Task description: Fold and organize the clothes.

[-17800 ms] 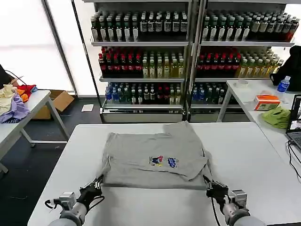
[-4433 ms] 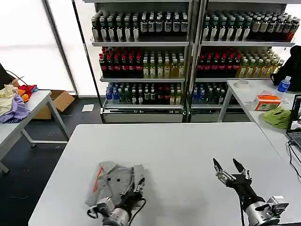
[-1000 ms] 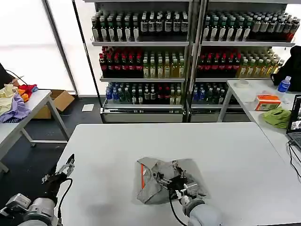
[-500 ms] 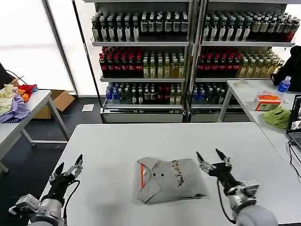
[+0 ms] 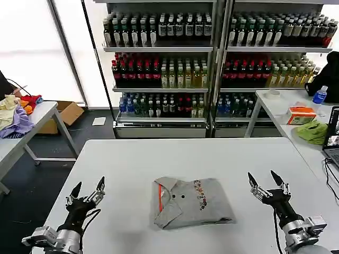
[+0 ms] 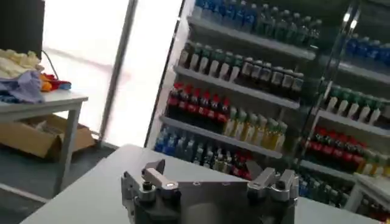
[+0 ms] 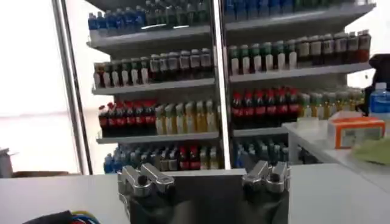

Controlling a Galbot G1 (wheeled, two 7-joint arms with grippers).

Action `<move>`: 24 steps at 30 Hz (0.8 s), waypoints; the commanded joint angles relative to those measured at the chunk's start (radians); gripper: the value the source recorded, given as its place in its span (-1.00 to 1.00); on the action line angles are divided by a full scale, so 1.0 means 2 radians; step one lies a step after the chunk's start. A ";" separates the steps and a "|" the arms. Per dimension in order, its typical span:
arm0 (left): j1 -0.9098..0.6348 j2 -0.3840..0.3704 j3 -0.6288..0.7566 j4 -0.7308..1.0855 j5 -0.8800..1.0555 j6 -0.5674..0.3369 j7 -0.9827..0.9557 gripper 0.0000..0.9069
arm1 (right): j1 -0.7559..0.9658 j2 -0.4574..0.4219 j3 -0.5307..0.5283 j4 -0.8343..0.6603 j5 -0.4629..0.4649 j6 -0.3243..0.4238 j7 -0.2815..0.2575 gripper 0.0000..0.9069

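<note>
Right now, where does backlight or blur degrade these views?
Head view: the window is blown out white, while the folded shirt is evenly lit and sharp. Left wrist view: window glare, soft shelves. Right wrist view: washed-out window side, soft bottles.

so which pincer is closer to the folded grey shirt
Right. The right pincer hangs open just off the folded grey shirt on its right; the left pincer, also open, sits farther off on its left.
</note>
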 commanded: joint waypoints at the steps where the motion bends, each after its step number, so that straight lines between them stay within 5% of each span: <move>1: 0.012 -0.015 0.012 -0.001 0.078 -0.032 0.049 1.00 | -0.031 0.002 0.031 -0.012 0.001 0.060 -0.027 1.00; 24: 0.041 -0.056 0.004 0.011 0.201 -0.142 0.100 1.00 | -0.048 0.013 0.027 -0.010 0.011 0.068 -0.032 1.00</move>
